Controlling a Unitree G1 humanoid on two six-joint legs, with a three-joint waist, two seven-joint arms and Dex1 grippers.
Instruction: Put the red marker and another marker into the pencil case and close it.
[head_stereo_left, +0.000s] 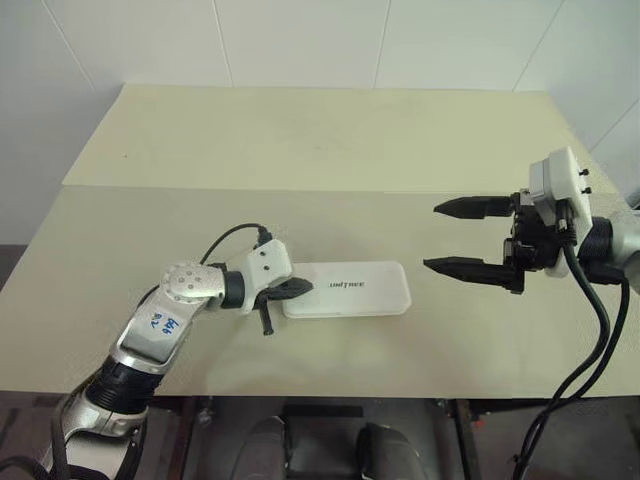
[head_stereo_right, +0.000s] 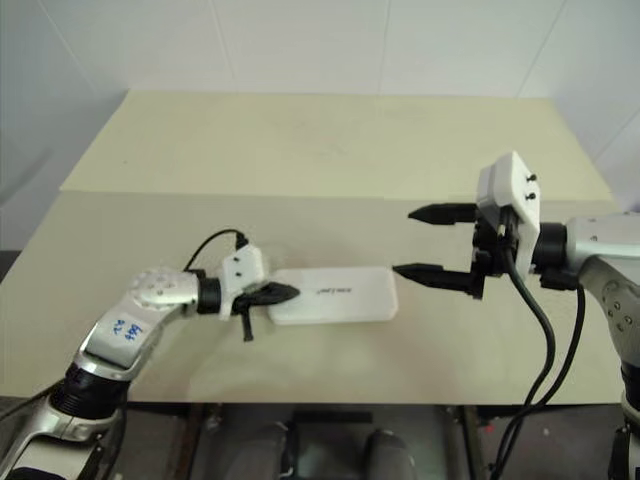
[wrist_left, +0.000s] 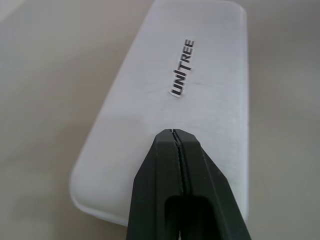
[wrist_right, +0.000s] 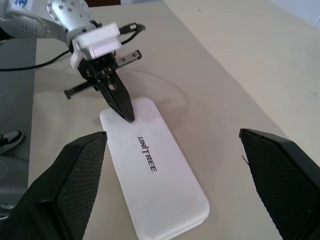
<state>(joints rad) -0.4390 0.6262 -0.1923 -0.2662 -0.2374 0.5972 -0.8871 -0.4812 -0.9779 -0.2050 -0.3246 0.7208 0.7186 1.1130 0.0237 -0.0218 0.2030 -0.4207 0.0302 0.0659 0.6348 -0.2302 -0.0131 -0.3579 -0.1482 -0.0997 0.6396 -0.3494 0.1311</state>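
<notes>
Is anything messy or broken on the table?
Nothing stands out. The pencil case lies flat and shut on the table, lid unbroken. The left gripper, jaws shut, is at its end; the right gripper is open, off it.

table (head_stereo_left: 300, 140) bare all round closed pencil case (head_stereo_left: 350, 290); left gripper (head_stereo_left: 298, 289) blocks its left end.

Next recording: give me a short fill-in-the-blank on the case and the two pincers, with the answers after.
1. The lid of the white pencil case is ____.
2. The left pincer, its fingers shut, has its tip on the case's ____.
3. The right pincer is raised beside the case with its fingers ____.
4. The word printed on the lid is ____.

Answers: closed; lid; open; UNITREE
</notes>
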